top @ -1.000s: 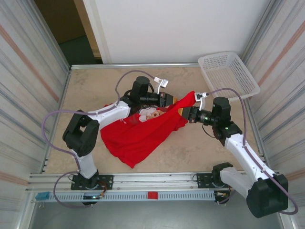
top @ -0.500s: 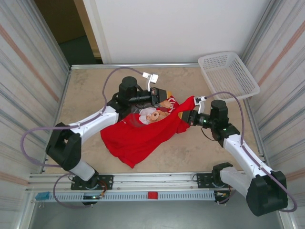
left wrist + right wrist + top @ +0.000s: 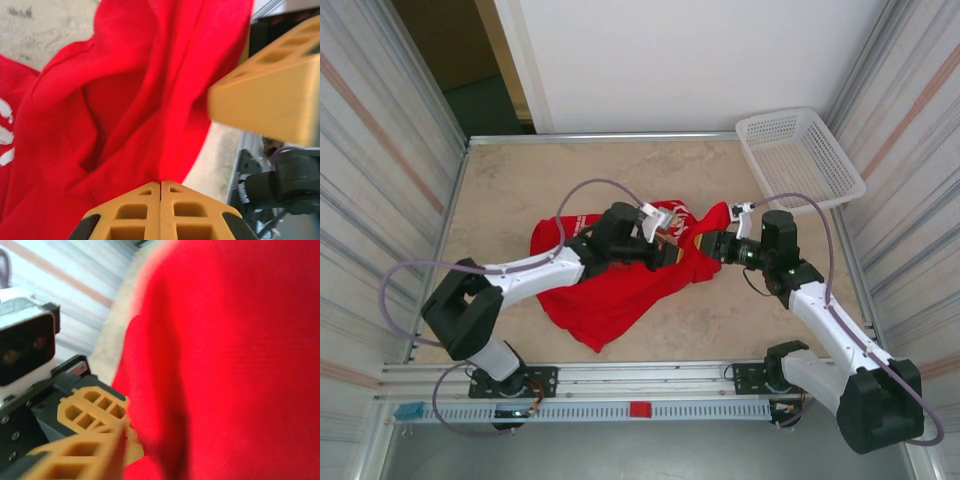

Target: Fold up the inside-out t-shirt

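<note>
Beige marbled tabletop carried the bright red soft cloth t-shirt, which lay crumpled at its middle between the two arms. The left claw was closed on nothing just above the shirt, creases fanning beyond its tips. The right claw met the shirt's right edge; it stood partly open.
</note>
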